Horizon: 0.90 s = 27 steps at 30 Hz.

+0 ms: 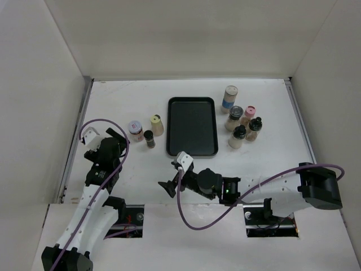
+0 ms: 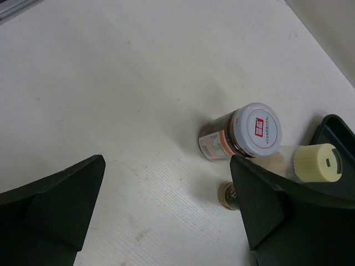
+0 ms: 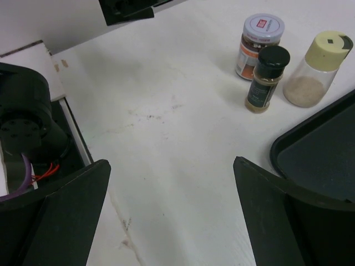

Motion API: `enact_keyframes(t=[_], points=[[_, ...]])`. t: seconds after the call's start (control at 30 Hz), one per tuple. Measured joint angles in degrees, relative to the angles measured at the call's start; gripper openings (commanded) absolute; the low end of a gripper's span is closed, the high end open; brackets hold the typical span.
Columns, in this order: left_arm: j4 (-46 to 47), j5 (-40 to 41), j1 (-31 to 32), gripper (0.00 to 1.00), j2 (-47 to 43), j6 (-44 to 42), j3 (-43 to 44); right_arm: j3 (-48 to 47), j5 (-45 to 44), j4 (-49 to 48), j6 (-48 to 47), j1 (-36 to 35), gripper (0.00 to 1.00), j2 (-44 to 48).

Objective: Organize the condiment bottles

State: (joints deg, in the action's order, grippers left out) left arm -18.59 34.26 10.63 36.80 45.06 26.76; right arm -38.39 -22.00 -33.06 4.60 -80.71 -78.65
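Three condiment bottles stand left of the black tray [image 1: 192, 126]: a white-capped jar [image 1: 135, 130], a yellow-capped bottle [image 1: 157, 125] and a small black-capped bottle [image 1: 149, 138]. Several more stand right of the tray: the tall blue-label bottle [image 1: 229, 99], a dark-capped jar [image 1: 234, 117], a pink-capped one [image 1: 249, 114] and two black-capped ones [image 1: 255, 129] [image 1: 238, 136]. My left gripper [image 1: 113, 141] [image 2: 166, 166] is open and empty, just left of the white-capped jar [image 2: 252, 133]. My right gripper [image 1: 172, 178] [image 3: 172, 166] is open and empty, well above the table near the tray's front left corner.
The tray holds nothing. White walls enclose the table on the left, back and right. In the right wrist view the left trio [image 3: 266, 77] stands ahead, the tray corner [image 3: 321, 160] at right, and the table's near edge with an arm base [image 3: 25, 122] at left.
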Motion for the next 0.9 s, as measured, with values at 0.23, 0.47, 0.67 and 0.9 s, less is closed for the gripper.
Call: enact_keyframes(t=[0.23,0.47,0.67,0.9], points=[[3.52,-0.02,0.33,1.0,1.33,-1.11,-0.44,0.0,-0.07,-0.02,-0.5,0.0,0.76,-1.11],[12.61,0.11,3.43,1.0,5.6,-4.35,-0.52,0.39,-1.57,-0.37,1.7,2.47,0.26,1.2],[19.52,0.07,5.73,0.42,13.29,-7.93,0.94,3.74,-1.68,-1.6,7.41,9.53,0.46,9.35],[19.71,0.24,9.18,0.88,26.34,-11.47,8.87,4.59,1.49,-2.12,10.64,12.02,0.79,9.14]])
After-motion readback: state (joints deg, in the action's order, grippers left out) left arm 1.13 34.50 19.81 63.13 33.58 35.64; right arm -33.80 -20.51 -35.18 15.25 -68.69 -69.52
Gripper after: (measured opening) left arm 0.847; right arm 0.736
